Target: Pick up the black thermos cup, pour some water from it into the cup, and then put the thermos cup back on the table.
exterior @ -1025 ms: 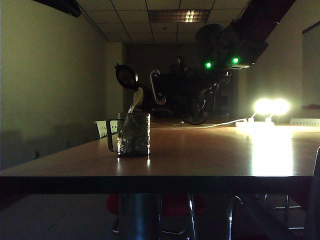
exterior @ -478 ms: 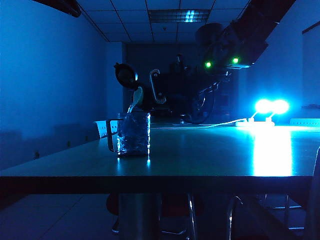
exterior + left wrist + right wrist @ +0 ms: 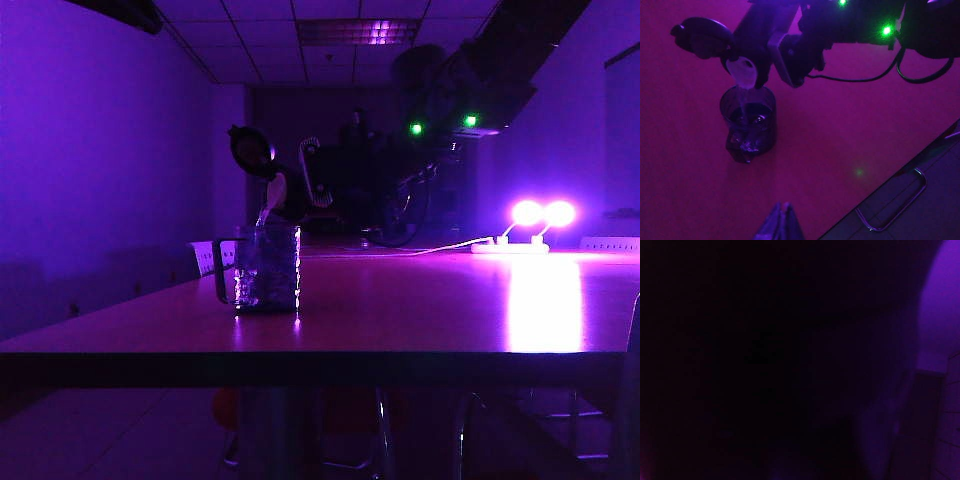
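The black thermos cup point(image 3: 296, 190) hangs tilted above the table point(image 3: 430, 300), lid flipped open and light spout point(image 3: 742, 72) down over the cup point(image 3: 267, 267). A thin stream of water falls into the cup point(image 3: 748, 122), a see-through textured mug holding water. My right gripper point(image 3: 786, 54) is shut on the thermos cup's body point(image 3: 762, 27). The right wrist view is almost wholly black, so its jaws do not show there. My left gripper point(image 3: 781, 212) is shut and empty, hovering over bare table on the near side of the cup.
Two bright lamps point(image 3: 536, 213) glare at the back right of the table, with a white cable point(image 3: 430, 247) running from them. A chair back point(image 3: 204, 257) shows behind the cup. The table edge and a metal chair frame point(image 3: 900, 205) lie beside my left gripper.
Only the room light's colour has shifted, from yellowish through blue to purple. Both arms, the tilted thermos cup and the cup have stayed in place.
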